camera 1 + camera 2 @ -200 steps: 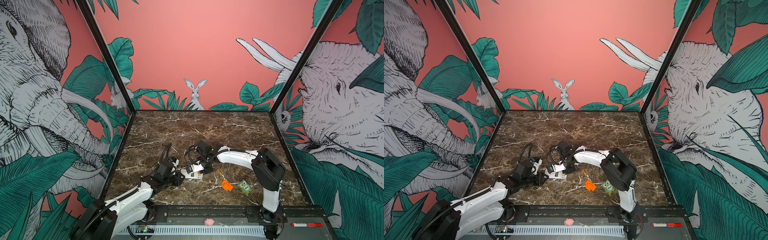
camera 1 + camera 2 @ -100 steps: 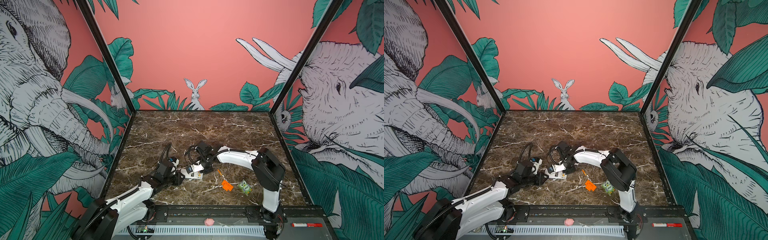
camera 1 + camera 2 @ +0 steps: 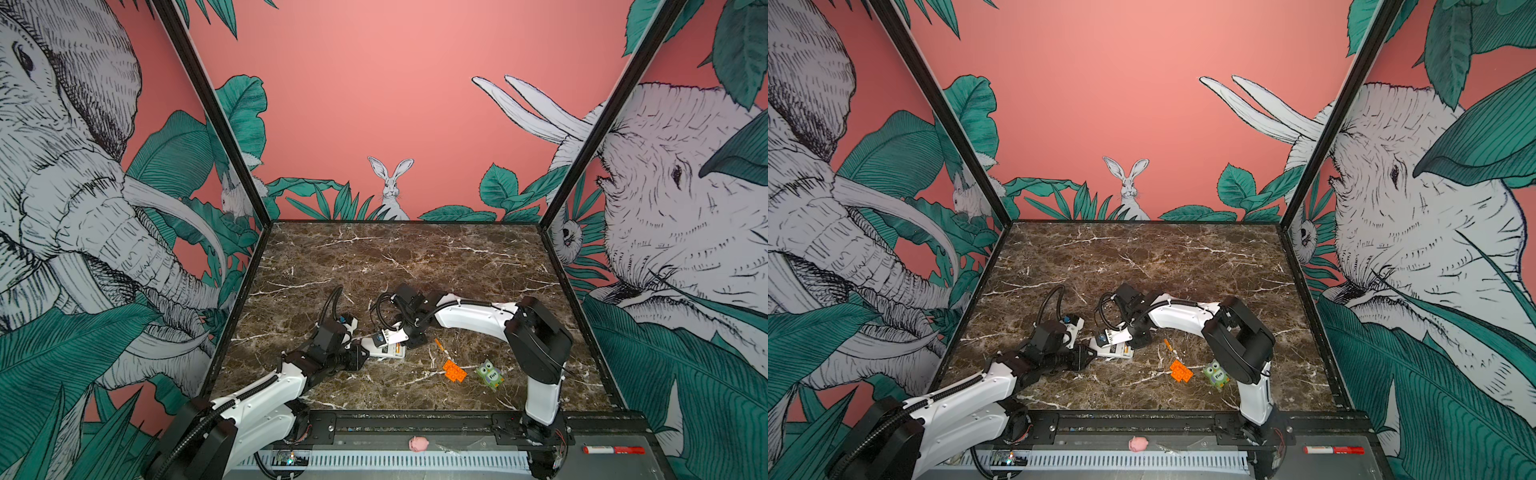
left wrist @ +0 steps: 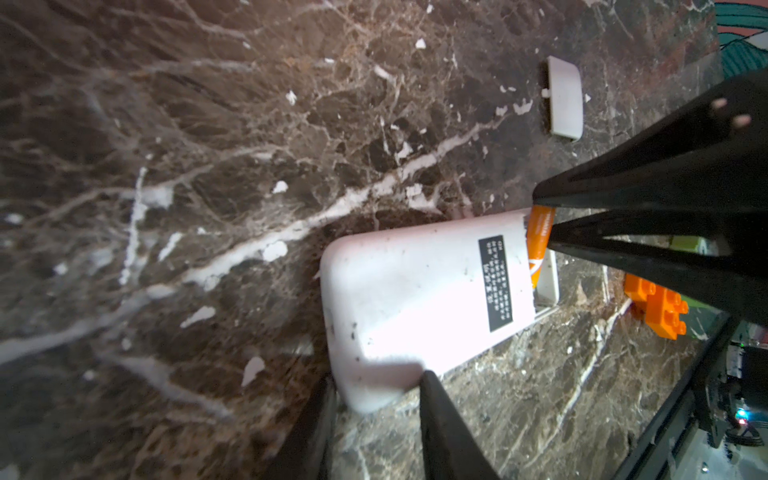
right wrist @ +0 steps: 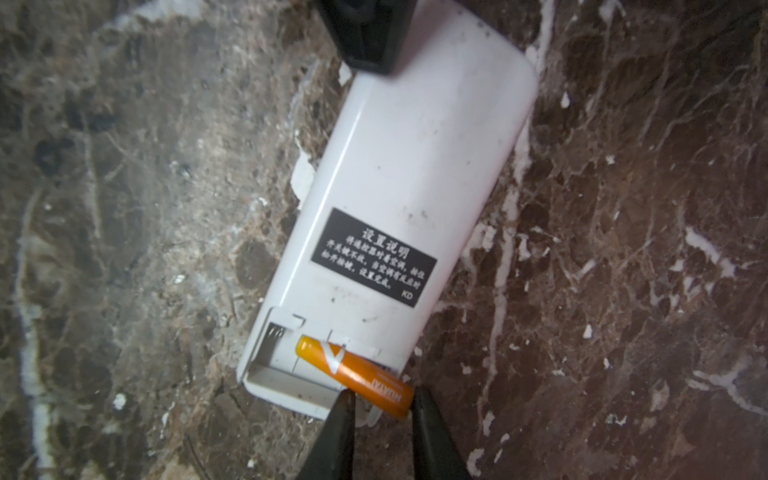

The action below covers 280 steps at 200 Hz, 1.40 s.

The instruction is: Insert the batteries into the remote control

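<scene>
My right gripper [image 5: 380,409] is clamped on the tail of a thin orange cylindrical battery [image 5: 353,370], its nose tilted into the open compartment of the oblong white plastic remote control [image 5: 415,166]. My left gripper [image 4: 378,380] pinches the remote's far end.

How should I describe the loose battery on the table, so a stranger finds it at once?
On the marble table, in both top views, look just right of the white remote control. The loose battery lies there, beyond the orange brick. It is a thin orange stick, while the brick is flat and studded.
</scene>
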Each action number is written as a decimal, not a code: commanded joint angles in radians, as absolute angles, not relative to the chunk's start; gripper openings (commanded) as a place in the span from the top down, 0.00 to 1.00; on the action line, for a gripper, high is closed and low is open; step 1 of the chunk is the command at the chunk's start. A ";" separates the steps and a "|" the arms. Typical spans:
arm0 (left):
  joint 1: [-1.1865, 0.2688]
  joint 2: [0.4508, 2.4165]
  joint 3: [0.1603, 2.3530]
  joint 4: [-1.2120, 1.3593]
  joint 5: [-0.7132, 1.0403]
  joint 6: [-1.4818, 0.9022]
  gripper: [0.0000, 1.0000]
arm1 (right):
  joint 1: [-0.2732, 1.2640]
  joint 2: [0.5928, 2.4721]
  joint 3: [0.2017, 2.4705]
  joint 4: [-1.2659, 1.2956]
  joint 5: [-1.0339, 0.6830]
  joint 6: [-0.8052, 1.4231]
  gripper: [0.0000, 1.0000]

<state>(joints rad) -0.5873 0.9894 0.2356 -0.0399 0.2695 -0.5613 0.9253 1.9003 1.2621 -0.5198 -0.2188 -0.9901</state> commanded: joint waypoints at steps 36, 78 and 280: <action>-0.585 0.994 0.218 -0.055 0.264 -0.567 0.66 | 0.950 1.922 1.220 -0.546 -0.188 -0.986 0.81; -0.585 0.991 0.215 -0.056 0.264 -0.567 0.66 | 0.958 1.923 1.220 -0.551 -0.184 -0.986 0.83; -0.585 0.986 0.212 -0.057 0.262 -0.570 0.67 | 0.984 1.924 1.220 -0.609 -0.177 -0.960 0.84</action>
<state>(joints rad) -0.5865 0.9871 0.2329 -0.0395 0.2684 -0.5613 0.9527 1.8965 1.2610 -0.5213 -0.1383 -0.9676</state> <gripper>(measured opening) 0.335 0.166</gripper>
